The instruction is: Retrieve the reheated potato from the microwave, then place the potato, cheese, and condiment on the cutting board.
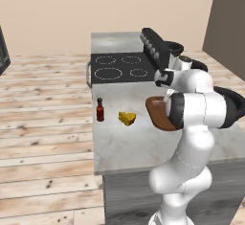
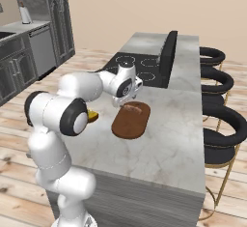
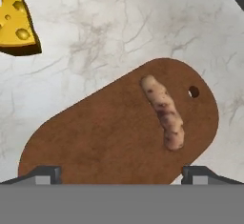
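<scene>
Hovering with the jaws spread wide and empty, your gripper [image 3: 122, 173] is looking straight down on the cutting board [image 3: 95, 137], and the potato [image 3: 163, 112] is lying free on that board near the end with the hanging hole, touched by neither fingertip. You are reading this, by my judgement, as the potato step finished: it is out of the microwave and resting on the wood, so you are moving on to the second item. The cheese [image 1: 127, 118] is sitting on the bare marble desk [image 1: 124, 147] just beside the board, and in the hand view it is showing at the upper left corner, clear of the board's edge. The condiment [image 1: 100, 109] is standing upright further out, beyond the cheese and near the desk's edge. Your next move is calling for a short sideways carry toward the cheese, keeping the jaws released, then a descent with the fingers straddling the wedge across its narrower faces. Working outward, the wrist is pointing nearly straight down over the board, the forearm is reaching out from the elbow, and the elbow is folding back high toward the robot's own body, with the stovetop [image 1: 120, 67] lying beyond the board.
</scene>
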